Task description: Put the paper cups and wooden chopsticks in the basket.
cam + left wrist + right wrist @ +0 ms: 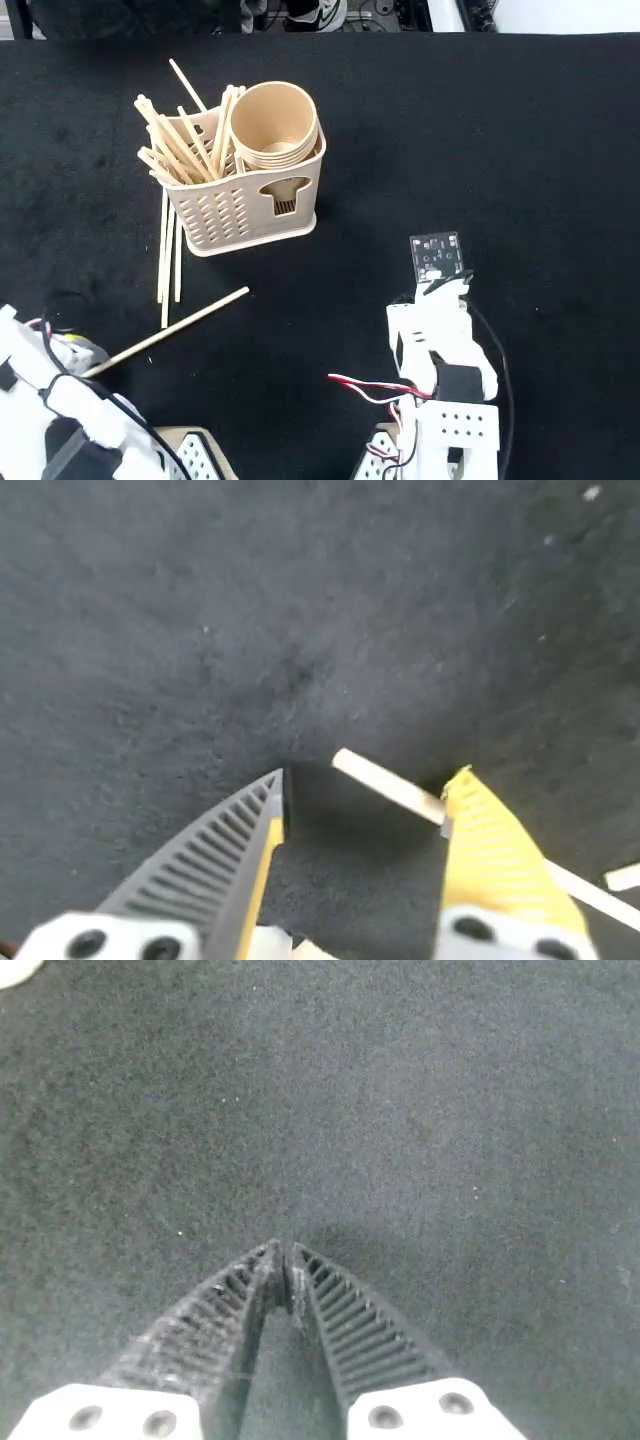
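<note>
A beige slotted basket (250,205) stands at the table's back left. It holds stacked paper cups (273,125) and a bunch of wooden chopsticks (185,140). Several loose chopsticks (167,262) lie just in front of its left side. One more chopstick (170,330) lies slanted toward the front left. My left gripper (365,790) is open low over the cloth, and that chopstick's end (385,782) lies between its fingers, touching the yellow one (490,840). My right gripper (283,1253) is shut on nothing above bare cloth, and its arm (440,330) is at the front right.
A black cloth (520,150) covers the whole table. The left arm (50,400) fills the front left corner, and the arm bases (190,450) stand at the front edge. A second chopstick tip (625,877) lies close to the left gripper.
</note>
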### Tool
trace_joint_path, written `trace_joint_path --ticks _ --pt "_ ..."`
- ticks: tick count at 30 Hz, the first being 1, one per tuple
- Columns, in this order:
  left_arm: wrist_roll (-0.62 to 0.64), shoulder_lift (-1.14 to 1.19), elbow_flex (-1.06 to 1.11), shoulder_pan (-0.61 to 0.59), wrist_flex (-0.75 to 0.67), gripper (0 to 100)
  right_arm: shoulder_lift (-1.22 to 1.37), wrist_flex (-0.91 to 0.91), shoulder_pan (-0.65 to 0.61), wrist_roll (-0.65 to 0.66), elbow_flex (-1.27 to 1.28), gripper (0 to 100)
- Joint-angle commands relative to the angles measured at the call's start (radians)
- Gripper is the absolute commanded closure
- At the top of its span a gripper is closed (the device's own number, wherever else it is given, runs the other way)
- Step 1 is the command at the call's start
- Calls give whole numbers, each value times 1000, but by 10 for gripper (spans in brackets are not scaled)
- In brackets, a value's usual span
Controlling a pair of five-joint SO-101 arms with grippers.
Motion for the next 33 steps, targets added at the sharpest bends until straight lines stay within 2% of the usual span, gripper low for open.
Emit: trace_joint_path --ticks 1,7,13,22,27,30,33 --pt "20 -11 35 76 -40 774 -10 3 -9 5 -2 986" --pt "172 -14 -19 168 -41 887 -10 3 -9 5 -2 986" --pt "245 -6 -85 216 -48 972 -10 3 -9 5 -2 986" --pt "365 -14 -209 298 -37 971 -10 3 -9 5 -2 986" --pt "282 -6 -295 292 209 970 -10 3 -11 5 -2 986" --pt "219 -5 -272 292 212 894 -10 3 -11 5 -2 986" --pt "224 -5 -166 302 160 708 -10 3 -9 5 -2 986"
